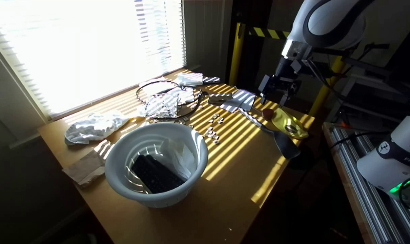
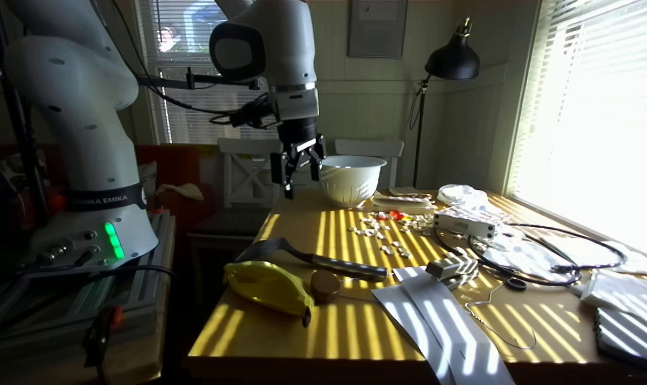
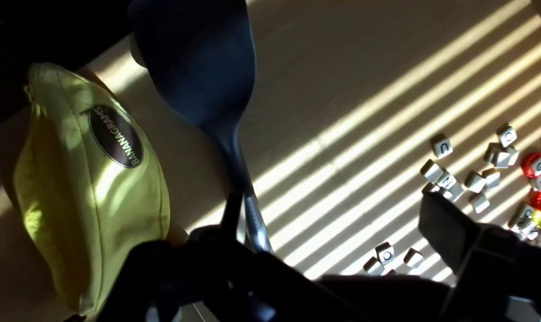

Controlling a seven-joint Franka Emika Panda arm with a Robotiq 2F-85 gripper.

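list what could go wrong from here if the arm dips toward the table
The spatula lies at the edge of the table, so a nudge might knock it off. The yellow pouch sits close beside it, so the open fingers could bump one while reaching for the other. Loose letter tiles nearby might scatter if brushed.

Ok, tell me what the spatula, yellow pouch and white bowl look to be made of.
Spatula head: dark, smooth, dull sheen, probably nylon or silicone; its handle glints like metal.
Yellow pouch: likely fabric with a soft sheen, judging by its seams and creases.
White bowl: apparently smooth moulded plastic, going by its flared rim and slotted wall.
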